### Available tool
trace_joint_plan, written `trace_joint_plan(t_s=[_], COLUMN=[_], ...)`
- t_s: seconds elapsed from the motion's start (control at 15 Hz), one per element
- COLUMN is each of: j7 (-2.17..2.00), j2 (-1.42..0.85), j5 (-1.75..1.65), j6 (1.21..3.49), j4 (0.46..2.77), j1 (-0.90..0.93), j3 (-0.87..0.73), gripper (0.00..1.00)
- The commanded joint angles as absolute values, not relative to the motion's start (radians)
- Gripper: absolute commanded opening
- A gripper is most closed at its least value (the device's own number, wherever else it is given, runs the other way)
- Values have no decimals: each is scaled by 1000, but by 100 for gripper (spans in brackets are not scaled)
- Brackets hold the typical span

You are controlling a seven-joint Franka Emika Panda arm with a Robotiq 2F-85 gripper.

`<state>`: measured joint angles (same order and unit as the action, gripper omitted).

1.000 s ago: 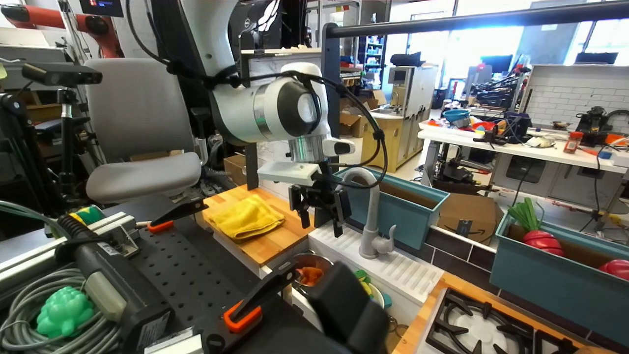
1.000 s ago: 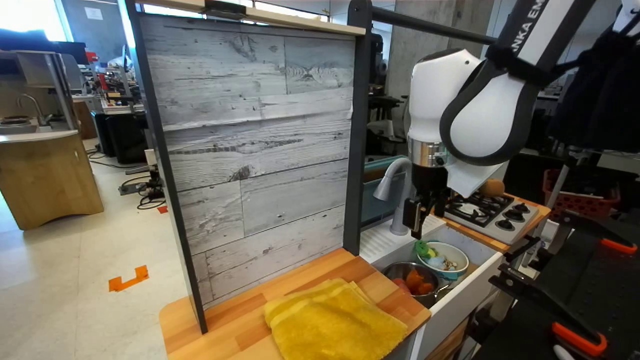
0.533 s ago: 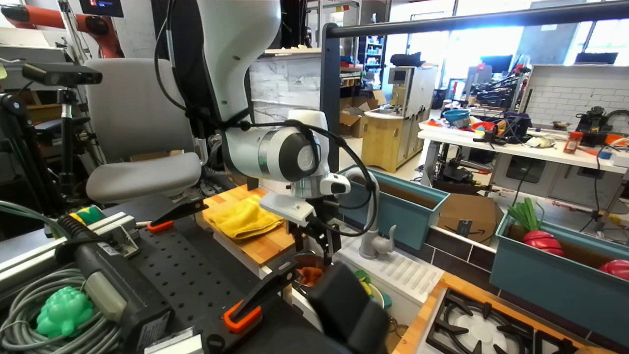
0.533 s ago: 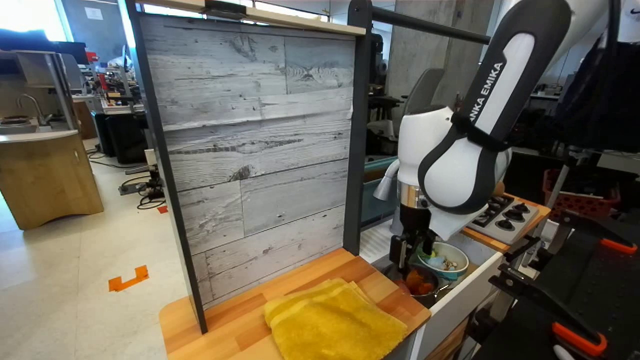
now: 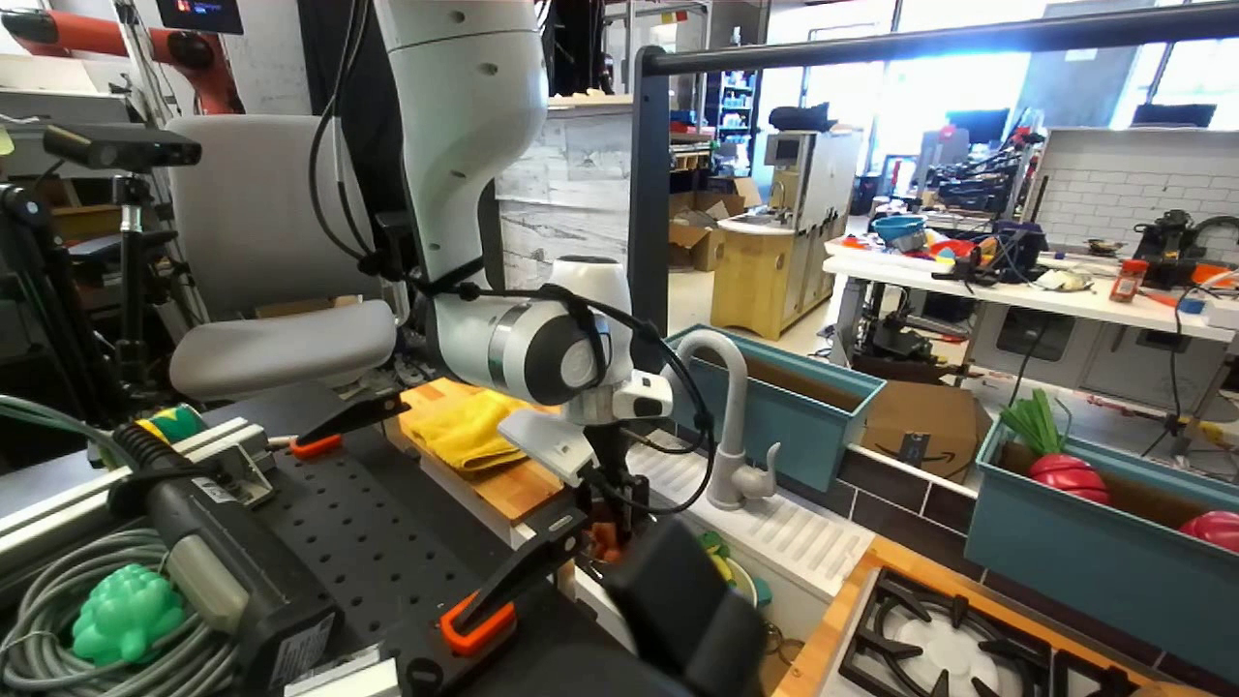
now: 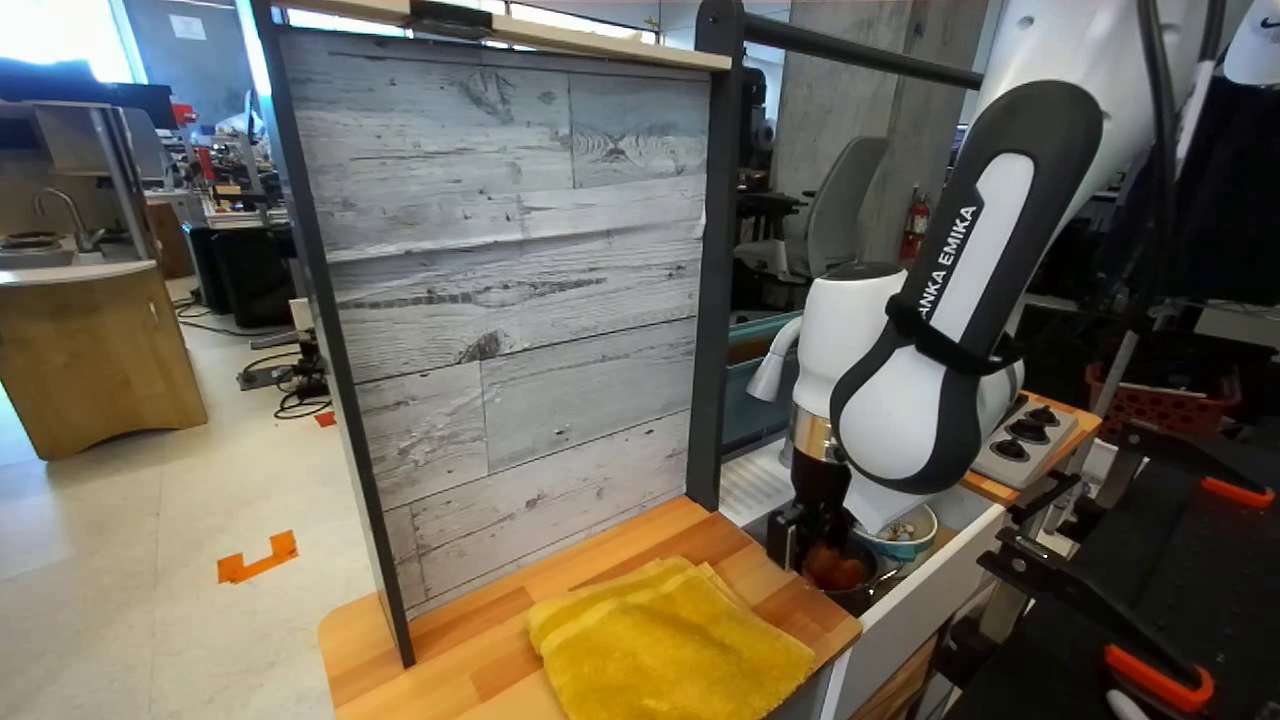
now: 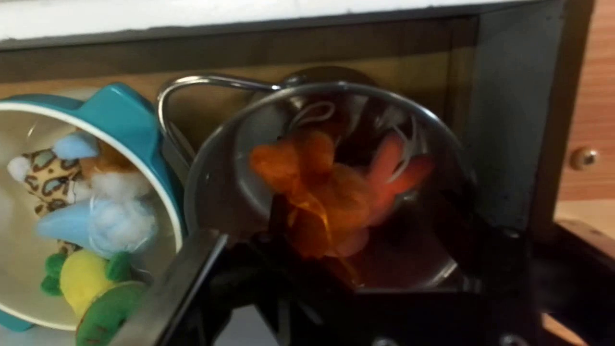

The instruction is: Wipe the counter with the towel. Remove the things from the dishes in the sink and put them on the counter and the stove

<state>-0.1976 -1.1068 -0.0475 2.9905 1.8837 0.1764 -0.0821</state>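
while one pincer [image 7: 362, 211] hangs at one pot [image 7: 216, 182], jaws apart, one bowl [image 7: 122, 117], one towel [image 6: 670, 640]

Wrist view: teal-handled bowl [image 7: 122, 115], cut by left edge; 1 orange plush toy [image 7: 331, 192], blurred. In an exterior view: yellow towel [image 6: 670, 640], near edge cut off; stove [image 6: 1030, 440], mostly hidden by Franka Emika arm [image 6: 985, 260].

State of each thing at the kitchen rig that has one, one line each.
claw: open, at mouth of pot
pot: uncovered, holds orange and pink toys
bowl: uncovered, holds stuffed toys
sink: holds pot and bowl
towel: loosely folded, lying on counter
faucet: no water seen
stove: no flame seen
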Motion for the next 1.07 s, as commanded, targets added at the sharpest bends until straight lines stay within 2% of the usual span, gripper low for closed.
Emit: trace_joint_plan(t_s=[0.0, 0.27, 0.4, 0.67, 1.0], j7=[-195, -186, -189, -175, -126], j2=[-1099, -1028, -1004, -919, -785], j5=[1, 30, 48, 66, 45], j6=[3064, 3111, 3111, 3125, 3303], j4=[1916, 2011, 2045, 2137, 2269], j1=[170, 151, 138, 100, 60], j3=[-53, -46, -50, -29, 77], gripper=[46, 13, 0, 0, 0])
